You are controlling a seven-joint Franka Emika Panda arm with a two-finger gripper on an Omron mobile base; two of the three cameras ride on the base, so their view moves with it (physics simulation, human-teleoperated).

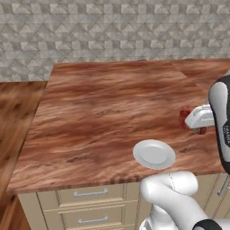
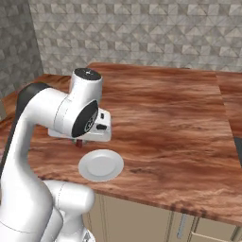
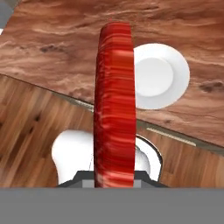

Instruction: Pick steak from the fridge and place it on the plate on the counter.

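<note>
My gripper (image 3: 113, 176) is shut on the steak (image 3: 114, 100), a red slab seen edge-on and standing upright in the hand view. The white plate (image 3: 158, 82) lies on the wood-grain counter (image 3: 65, 48) just behind and right of the steak there. From the left base view the hand hovers over the counter (image 1: 103, 112) up and right of the plate (image 1: 154, 153), with bits of steak (image 1: 183, 118) showing around it. In the right base view the steak (image 2: 79, 142) peeks out under the hand, just above the plate (image 2: 100, 165). The fridge is out of view.
The plate sits close to the counter's front edge, over beige drawers (image 1: 90, 194) with silver handles. A grey tiled wall (image 1: 112, 31) backs the counter. Wooden floor (image 1: 18, 112) lies to the left. My own white arm (image 2: 42, 118) rises beside the plate.
</note>
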